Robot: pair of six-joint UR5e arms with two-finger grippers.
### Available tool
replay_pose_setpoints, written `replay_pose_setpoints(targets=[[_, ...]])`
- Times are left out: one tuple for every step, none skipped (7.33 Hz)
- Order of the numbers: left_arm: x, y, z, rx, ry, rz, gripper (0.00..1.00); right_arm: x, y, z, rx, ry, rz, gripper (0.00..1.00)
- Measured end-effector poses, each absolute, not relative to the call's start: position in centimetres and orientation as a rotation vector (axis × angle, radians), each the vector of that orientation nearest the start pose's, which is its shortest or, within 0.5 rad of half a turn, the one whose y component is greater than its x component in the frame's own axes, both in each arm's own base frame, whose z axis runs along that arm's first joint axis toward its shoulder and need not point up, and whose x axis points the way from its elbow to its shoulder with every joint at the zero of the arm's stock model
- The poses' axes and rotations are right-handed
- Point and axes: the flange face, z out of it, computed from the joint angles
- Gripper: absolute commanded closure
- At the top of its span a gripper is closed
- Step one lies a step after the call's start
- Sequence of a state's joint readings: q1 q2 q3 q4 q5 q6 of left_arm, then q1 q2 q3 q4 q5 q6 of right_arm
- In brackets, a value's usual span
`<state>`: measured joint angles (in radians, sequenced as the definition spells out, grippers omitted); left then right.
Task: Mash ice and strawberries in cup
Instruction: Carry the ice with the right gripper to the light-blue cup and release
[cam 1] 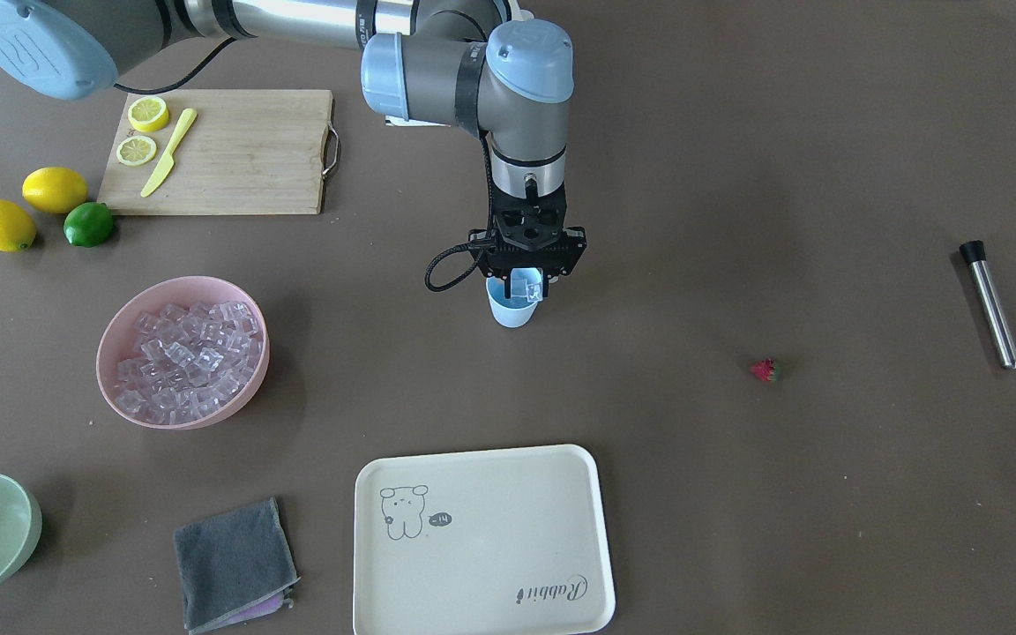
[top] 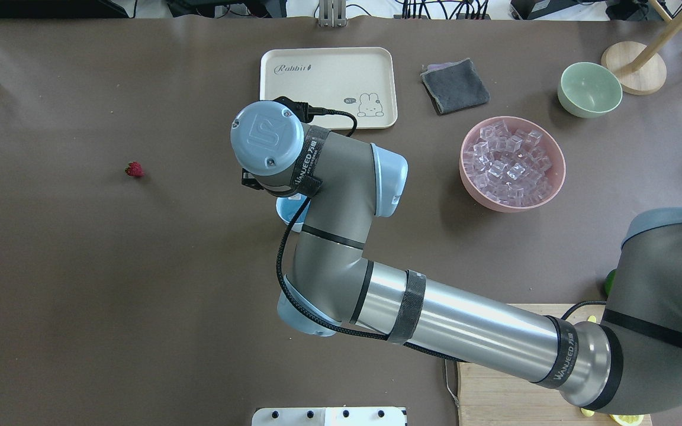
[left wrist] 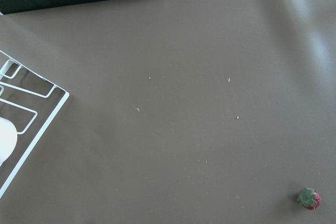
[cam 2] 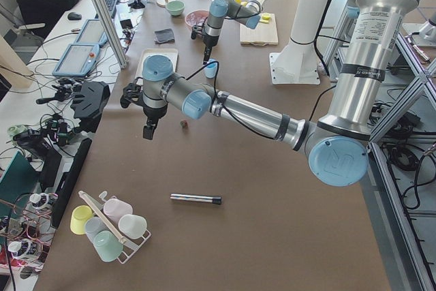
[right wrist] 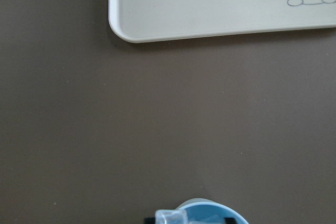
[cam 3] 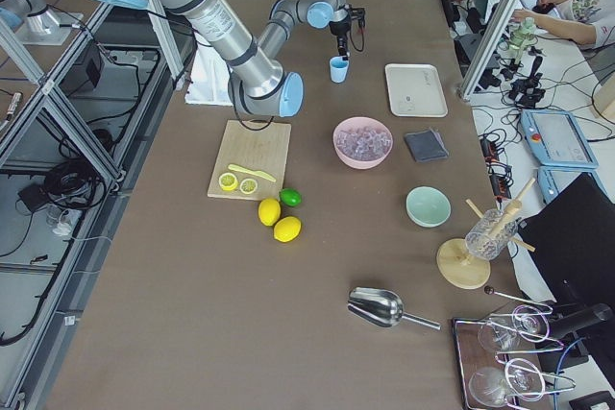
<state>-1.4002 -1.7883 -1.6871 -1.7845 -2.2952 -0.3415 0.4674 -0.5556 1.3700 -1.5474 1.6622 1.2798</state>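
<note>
Right tool (cam 1: 529,282) is clamped on two ice cubes (cam 1: 526,287) and hangs straight over the cup (cam 1: 509,314). The cubes' undersides are just above the rim. The cup stands upright mid-surface (cam 1: 737,159), and its inside isn't readable from here.

Step in hand, judged: drop the cubes in.
- The cup is small and light, so the cubes should be centred over the mouth before the fingers part. In the right wrist view they sit toward one side of the rim.
- Release low. A cube dropped from height could bounce out or tip the cup.
- Lift straight up afterwards so the fingers don't catch the rim.

Strawberry (cam 1: 765,370) lies alone on the surface, well apart from the cup on the left arm's side, not yet in it. Left tool (cam 2: 148,129) hangs above the surface near it. Can't tell whether its fingers are parted or closed.

Around:
- Pink bowl (cam 1: 105,353) full of ice is off to the right arm's side.
- Steel muddler (cam 1: 989,304) lies flat far out on the left arm's side.
- Cream tray (cam 1: 490,547) is on the operators' side of the cup.

Nothing sits between tool and cup. The muddler and strawberry are both a long reach from it.
</note>
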Motion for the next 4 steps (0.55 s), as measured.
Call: replay_pose_setpoints(targets=[[3.4, -58.9, 46.1, 0.327, 0.815, 0.04, 0.02, -62.8, -45.6, 9.8, 0.231, -0.814, 0.124, 0.96], [3.4, -59.0, 46.0, 0.328, 0.815, 0.042, 0.02, -62.4, -45.3, 10.2, 0.231, -0.819, 0.12, 0.91], [3.4, -59.0, 46.1, 0.327, 0.815, 0.042, 0.02, -62.2, -44.9, 10.6, 0.23, -0.821, 0.118, 0.52], [3.4, -59.0, 46.1, 0.327, 0.815, 0.042, 0.02, -62.4, -44.5, 10.8, 0.229, -0.821, 0.118, 0.24]])
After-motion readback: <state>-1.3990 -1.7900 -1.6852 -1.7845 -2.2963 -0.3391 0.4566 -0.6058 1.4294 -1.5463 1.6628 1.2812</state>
